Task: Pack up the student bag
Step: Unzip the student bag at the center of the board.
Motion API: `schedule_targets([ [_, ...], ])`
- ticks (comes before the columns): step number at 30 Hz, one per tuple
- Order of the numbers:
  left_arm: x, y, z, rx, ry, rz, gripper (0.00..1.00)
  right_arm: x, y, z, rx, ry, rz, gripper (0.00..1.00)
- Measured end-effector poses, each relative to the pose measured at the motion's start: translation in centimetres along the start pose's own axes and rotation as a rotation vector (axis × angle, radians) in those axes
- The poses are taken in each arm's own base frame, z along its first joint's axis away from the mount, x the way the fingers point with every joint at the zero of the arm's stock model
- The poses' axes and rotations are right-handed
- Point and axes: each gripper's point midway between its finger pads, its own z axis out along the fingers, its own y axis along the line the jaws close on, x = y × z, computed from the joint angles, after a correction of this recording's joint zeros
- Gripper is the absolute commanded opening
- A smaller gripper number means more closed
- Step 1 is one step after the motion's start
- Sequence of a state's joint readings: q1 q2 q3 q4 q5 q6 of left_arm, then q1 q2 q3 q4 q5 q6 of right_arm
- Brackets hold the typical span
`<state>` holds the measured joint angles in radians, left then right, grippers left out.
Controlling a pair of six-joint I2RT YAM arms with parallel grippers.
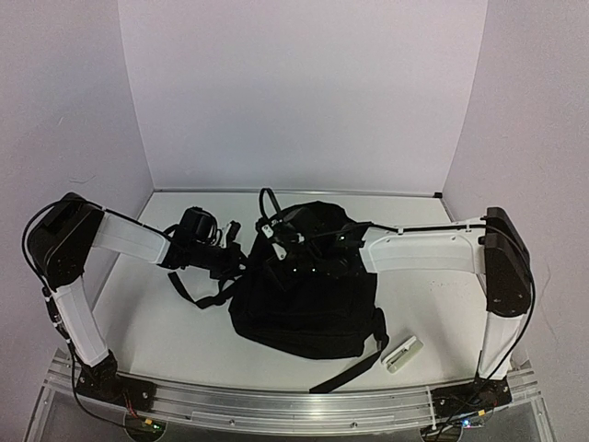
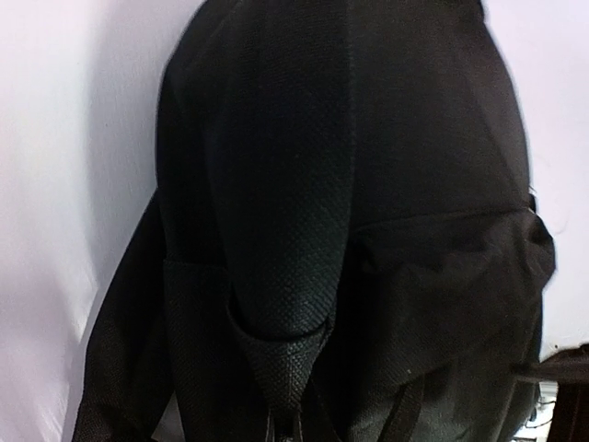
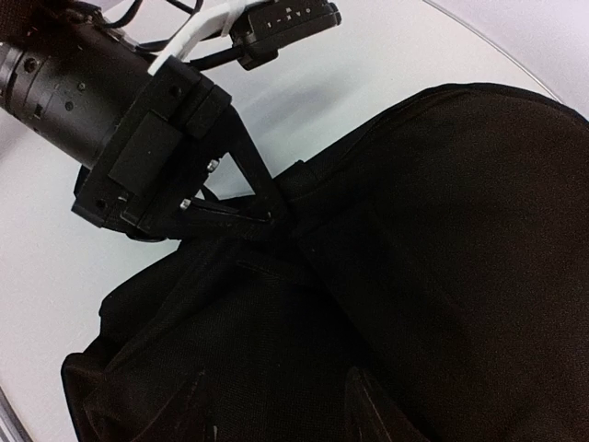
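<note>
The student bag (image 1: 304, 299), a large black fabric backpack, lies in the middle of the table with its straps spread out. My left gripper (image 1: 241, 260) is at the bag's left upper edge. The right wrist view shows its fingers (image 3: 241, 195) closed to a point on a fold of the bag (image 3: 442, 230). In the left wrist view the bag fills most of the frame and hides the fingers. My right gripper (image 1: 287, 258) hovers over the bag's top, with its fingertips (image 3: 361, 398) partly apart just above the fabric and nothing held.
A small white flat object (image 1: 402, 354) lies on the table to the right of the bag, near the front edge. Loose black straps trail left (image 1: 196, 293) and toward the front (image 1: 350, 368). White walls enclose the back and sides.
</note>
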<state>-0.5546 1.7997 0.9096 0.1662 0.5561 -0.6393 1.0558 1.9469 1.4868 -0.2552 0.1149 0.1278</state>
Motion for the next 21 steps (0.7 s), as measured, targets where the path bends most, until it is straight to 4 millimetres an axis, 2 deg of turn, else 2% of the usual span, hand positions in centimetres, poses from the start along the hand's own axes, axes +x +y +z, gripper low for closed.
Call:
schedule_targets([
  [5, 0.4, -1.8, -1.8, 0.072, -0.037, 0.01, 0.0, -0.4, 0.5, -0.2, 0.005, -0.013, -0.057, 0.54],
  [10, 0.5, -3.2, -2.7, 0.124, -0.041, 0.008, 0.0, -1.7, 0.5, -0.6, 0.029, -0.044, -0.096, 0.57],
  [14, 0.6, -3.6, -3.0, 0.138, -0.04, 0.012, 0.0, -1.9, 0.5, -0.2, 0.056, -0.049, -0.133, 0.53],
  [20, 0.6, -3.8, -3.1, 0.143, -0.037, 0.013, 0.0, -1.1, 1.1, 1.1, 0.089, -0.03, -0.204, 0.52],
  [21, 0.6, -3.8, -3.1, 0.144, -0.036, 0.012, 0.0, -1.0, 1.3, 1.2, 0.095, -0.028, -0.215, 0.49],
])
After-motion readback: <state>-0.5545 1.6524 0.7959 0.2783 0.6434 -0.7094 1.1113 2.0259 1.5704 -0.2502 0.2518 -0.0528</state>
